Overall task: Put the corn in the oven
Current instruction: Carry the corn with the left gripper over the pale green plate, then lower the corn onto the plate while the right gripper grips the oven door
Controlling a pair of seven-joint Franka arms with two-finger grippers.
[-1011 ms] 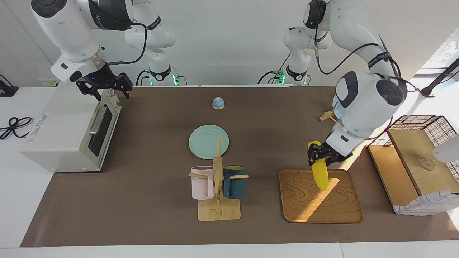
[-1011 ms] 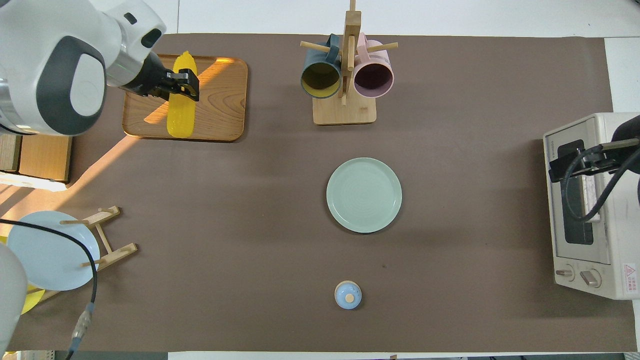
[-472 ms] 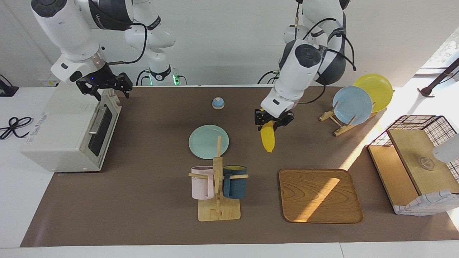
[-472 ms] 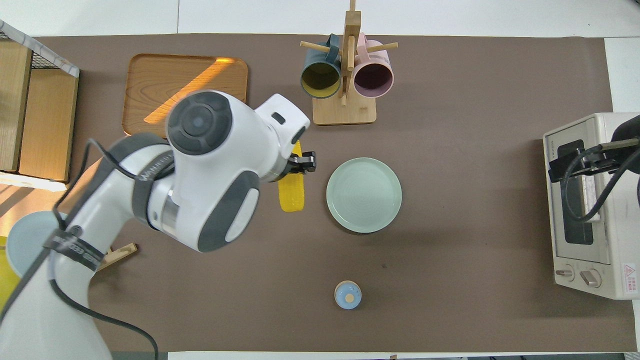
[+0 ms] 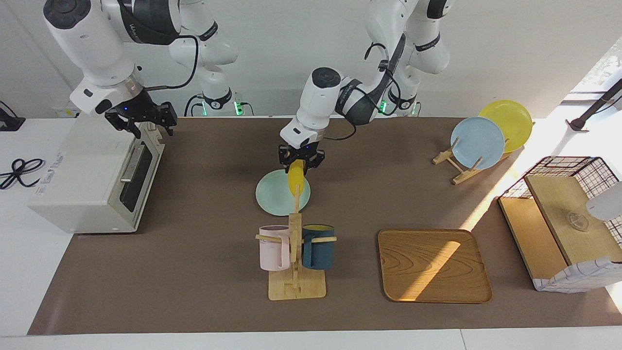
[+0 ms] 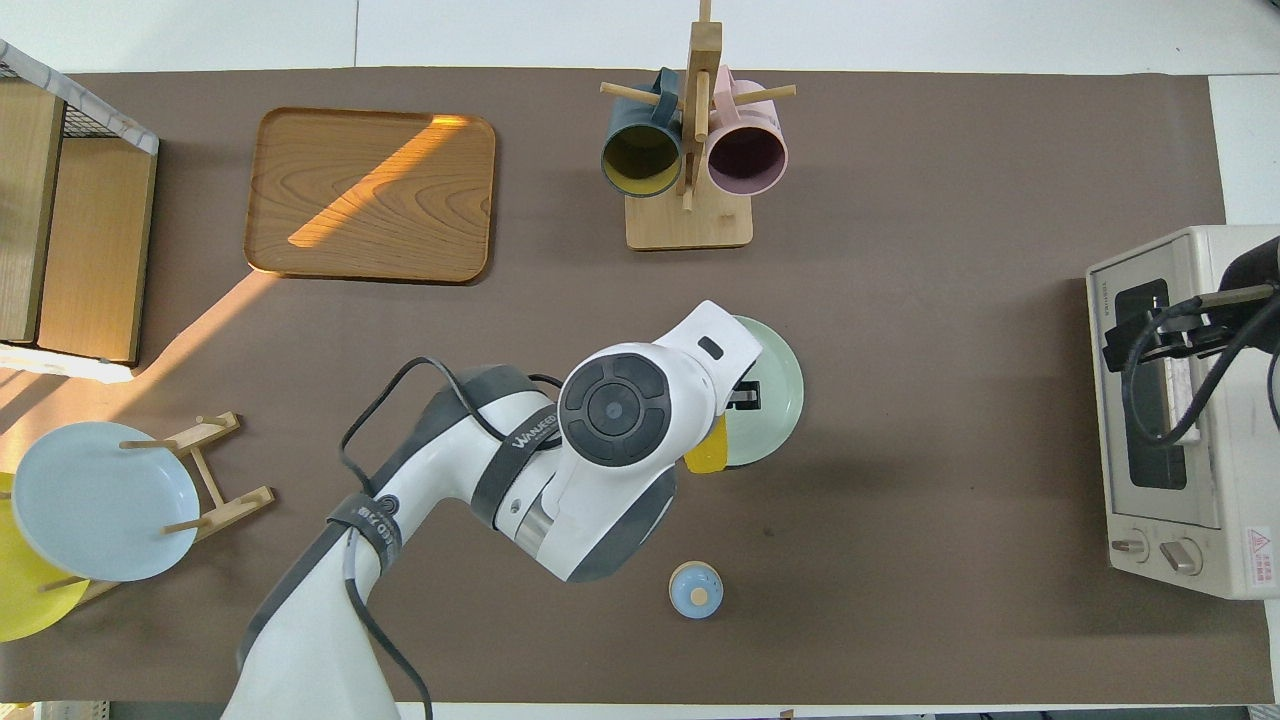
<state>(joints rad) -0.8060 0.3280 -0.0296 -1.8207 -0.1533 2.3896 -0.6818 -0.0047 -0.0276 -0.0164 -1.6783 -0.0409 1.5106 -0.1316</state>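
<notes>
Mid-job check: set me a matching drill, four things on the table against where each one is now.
Things:
1. corn
2. wooden tray
3. right claw
4. pink mug

Places:
A. hung on the wooden mug stand
B. lying with nothing on it, toward the left arm's end of the table
C. over the oven, at the top of its shut door
D. gripped in the left claw, over the green plate

Pairs: 1-D, 2-B, 3-C, 4-A

We are stretching our left arm toward two o'clock, its left gripper (image 5: pixel 301 161) pointing down with fingers clamped, while our right gripper (image 5: pixel 144 122) is hanging at three o'clock, fingers spread.
</notes>
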